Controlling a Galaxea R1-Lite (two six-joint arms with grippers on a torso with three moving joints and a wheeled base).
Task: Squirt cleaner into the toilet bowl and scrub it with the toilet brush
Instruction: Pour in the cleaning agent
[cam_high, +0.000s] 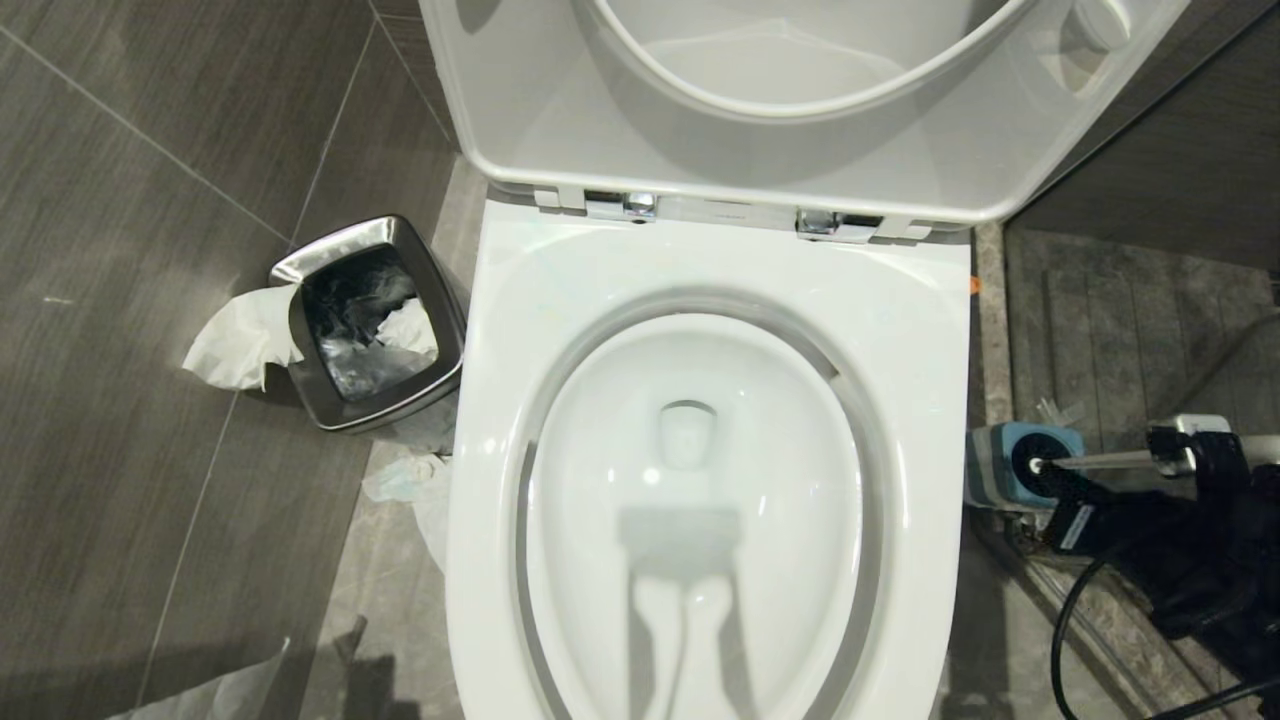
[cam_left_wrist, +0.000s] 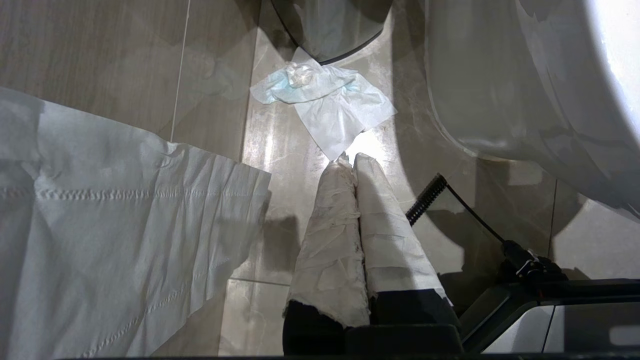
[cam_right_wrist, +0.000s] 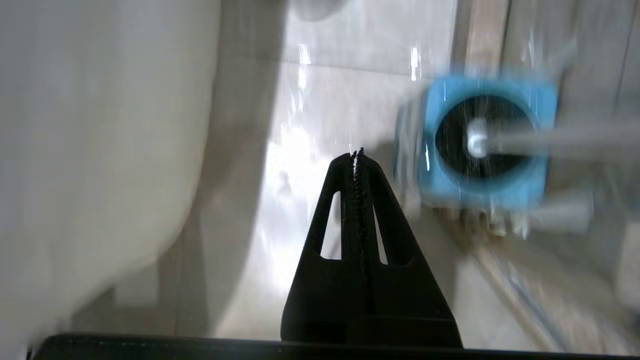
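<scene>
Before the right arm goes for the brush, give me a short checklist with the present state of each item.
1. Seat and lid up, toilet bowl open: ok.
2. Toilet brush sitting in its blue-topped holder, handle free: ok.
3. Right gripper open wide enough to take the handle: not ok, its fingers are shut with nothing between them.
4. Right gripper lined up with the handle: not ok, it points at the floor beside the holder.
5. Cleaner in the bowl: cannot tell; the water looks clear, no blue tint shows.
6. Left gripper out of the way: ok, shut and low over the floor near a tissue.
</scene>
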